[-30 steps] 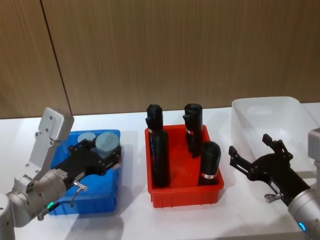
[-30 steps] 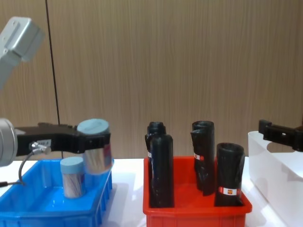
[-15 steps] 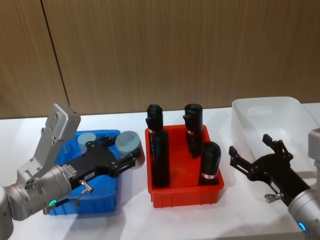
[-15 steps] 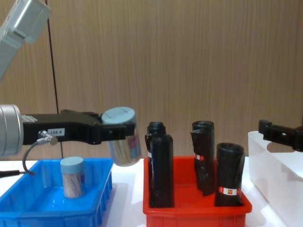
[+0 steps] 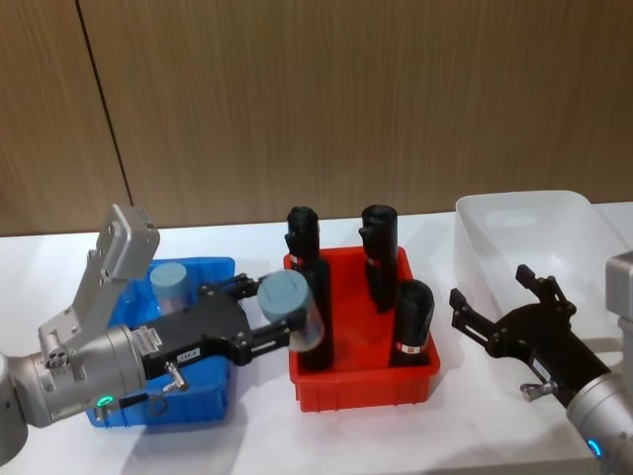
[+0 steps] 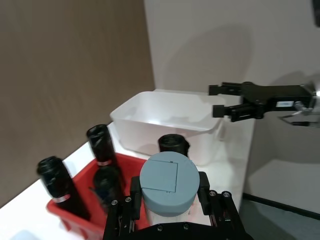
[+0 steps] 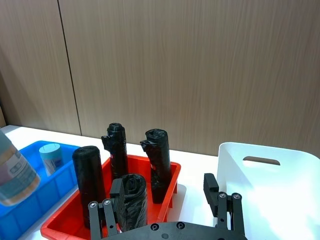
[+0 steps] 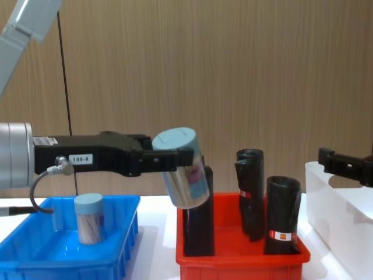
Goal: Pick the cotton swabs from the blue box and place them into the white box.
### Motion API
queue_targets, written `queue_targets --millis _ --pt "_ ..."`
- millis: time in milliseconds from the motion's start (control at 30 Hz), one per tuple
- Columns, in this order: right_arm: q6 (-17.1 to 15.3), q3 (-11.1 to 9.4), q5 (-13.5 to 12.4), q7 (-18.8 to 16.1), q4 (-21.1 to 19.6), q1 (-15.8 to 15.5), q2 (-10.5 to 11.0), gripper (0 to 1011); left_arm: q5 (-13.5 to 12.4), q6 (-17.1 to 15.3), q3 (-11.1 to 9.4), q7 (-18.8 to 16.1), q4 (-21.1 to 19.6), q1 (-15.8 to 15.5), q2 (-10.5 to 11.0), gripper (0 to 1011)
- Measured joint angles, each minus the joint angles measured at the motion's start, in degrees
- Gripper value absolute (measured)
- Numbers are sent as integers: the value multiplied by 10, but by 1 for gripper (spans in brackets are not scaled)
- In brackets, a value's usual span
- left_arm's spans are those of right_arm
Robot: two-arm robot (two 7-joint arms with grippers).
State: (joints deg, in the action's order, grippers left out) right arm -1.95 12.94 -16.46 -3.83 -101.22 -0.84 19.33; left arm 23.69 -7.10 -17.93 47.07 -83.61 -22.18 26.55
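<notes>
My left gripper (image 5: 269, 317) is shut on a cotton swab tub (image 5: 290, 302) with a pale-blue lid. It holds the tub tilted in the air over the left side of the red bin, seen from the side in the chest view as tub (image 8: 183, 170). The left wrist view looks down on the tub's lid (image 6: 167, 180). Another cotton swab tub (image 5: 169, 284) stands upright in the blue box (image 5: 203, 401), left of the held one. The white box (image 5: 534, 233) sits at the far right. My right gripper (image 5: 492, 287) hovers open beside its near left side.
A red bin (image 5: 361, 381) holding several tall black rolls (image 5: 381, 247) stands between the blue box and the white box. The held tub is close to the front left roll (image 8: 198, 227). A wooden wall runs behind the white table.
My left gripper has carried the tub up and to the right, from above the blue box to over the red bin's left side, and the tub now tilts. The right arm stayed put.
</notes>
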Motion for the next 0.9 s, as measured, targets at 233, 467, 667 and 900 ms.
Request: queue_targets --millis 233,467,667,900 --pt "0 0 0 0 0 0 0 1002 5 5 -4 61 25 -19 -5 668" --pt "0 0 0 0 0 0 0 1002 2 4 -7 88 38 -30 -7 666" --pt "0 0 0 0 0 0 0 1002 0 3 -9 101 45 -35 -7 668" --pt "0 0 0 -2 0 0 0 1002 -2 2 -11 109 50 -39 -8 668"
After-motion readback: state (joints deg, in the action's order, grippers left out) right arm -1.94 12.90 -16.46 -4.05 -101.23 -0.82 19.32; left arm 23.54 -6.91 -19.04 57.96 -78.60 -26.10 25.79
